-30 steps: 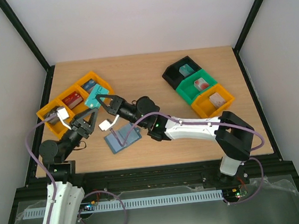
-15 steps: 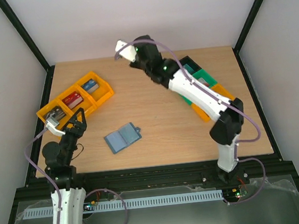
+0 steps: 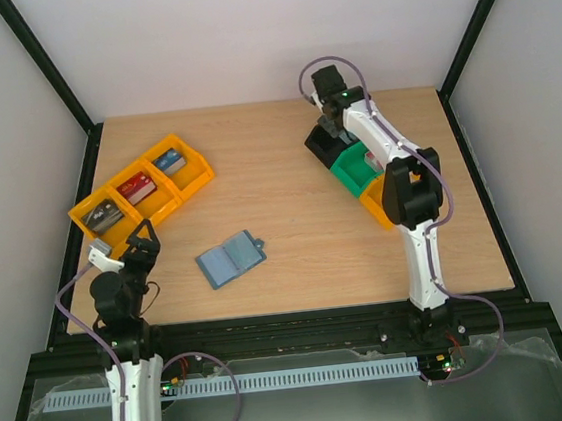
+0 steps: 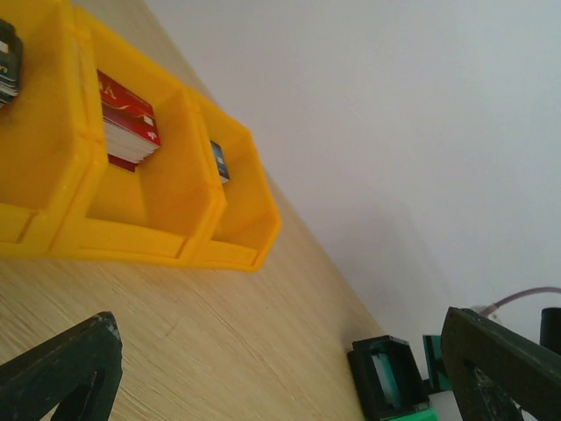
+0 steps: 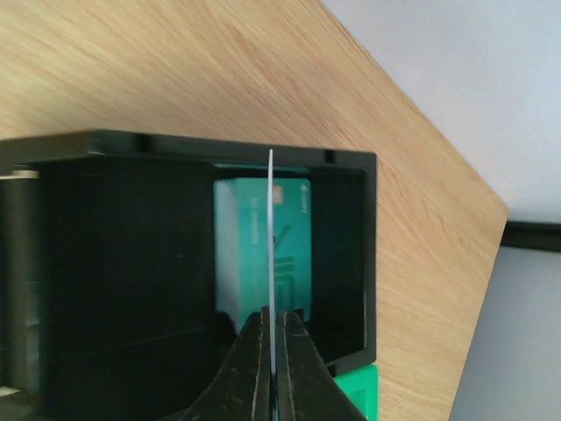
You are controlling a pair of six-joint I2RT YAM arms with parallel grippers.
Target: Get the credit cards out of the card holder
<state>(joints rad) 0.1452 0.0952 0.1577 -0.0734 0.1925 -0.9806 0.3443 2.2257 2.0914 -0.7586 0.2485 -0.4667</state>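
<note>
Above the black tray [image 5: 131,149] at the far right of the desk [image 3: 290,199], the right hand [image 5: 273,314] holds a card.

Orange trays [image 3: 143,185] with stacks of cards in them sit at the desk's left. The card holder [image 3: 231,259] lies open near the middle of the desk, well apart from both arms. One teal card [image 5: 250,254] lies flat in the black tray. The right hand's fingers are pinched tight on a second card [image 5: 272,219], which stands upright and edge-on over it. The left hand [image 4: 280,329] hangs near the orange trays, spread wide, gripping nothing.
</note>
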